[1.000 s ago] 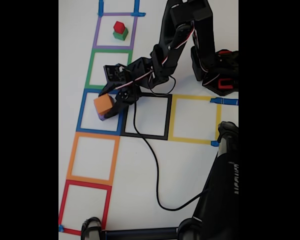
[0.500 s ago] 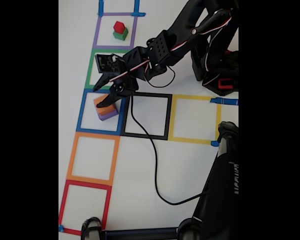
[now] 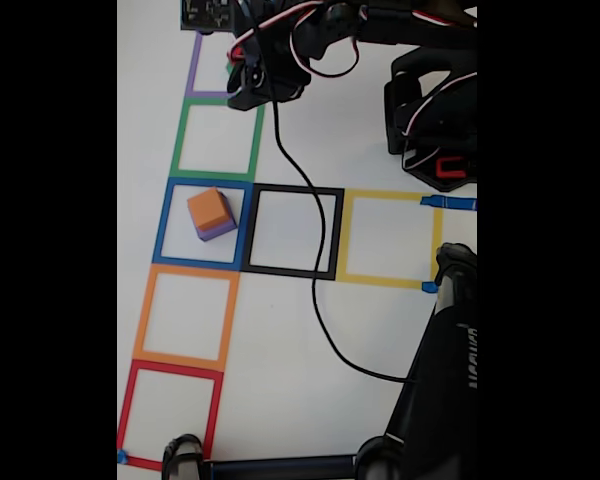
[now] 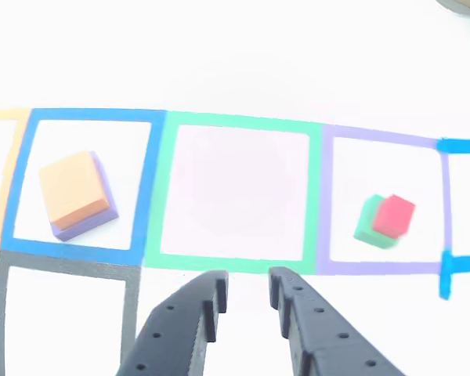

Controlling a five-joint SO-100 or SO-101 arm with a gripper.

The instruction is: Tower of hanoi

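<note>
The orange cube (image 3: 209,208) sits on the purple cube (image 3: 217,231) inside the blue tape square (image 3: 161,220); the other view shows the same orange cube (image 4: 73,190) over the purple cube (image 4: 84,228). The red cube (image 4: 395,213) rests on the green cube (image 4: 366,224) in the purple tape square (image 4: 326,204). In the fixed view the arm covers that pair. My gripper (image 3: 252,92) hangs high over the edge of the green tape square (image 3: 182,135). In the other view my gripper (image 4: 247,283) is open with nothing between its fingers, well away from both stacks.
Black (image 3: 336,235), yellow (image 3: 435,240), orange (image 3: 142,320) and red (image 3: 126,405) tape squares mark the white table. The arm's base (image 3: 435,120) stands at the right. A black cable (image 3: 315,290) trails across the black square. A dark stand (image 3: 445,380) fills the lower right.
The gripper let go of the orange cube on the purple cube, rose, and swung toward the top of the fixed view, over the green and purple tape squares.
</note>
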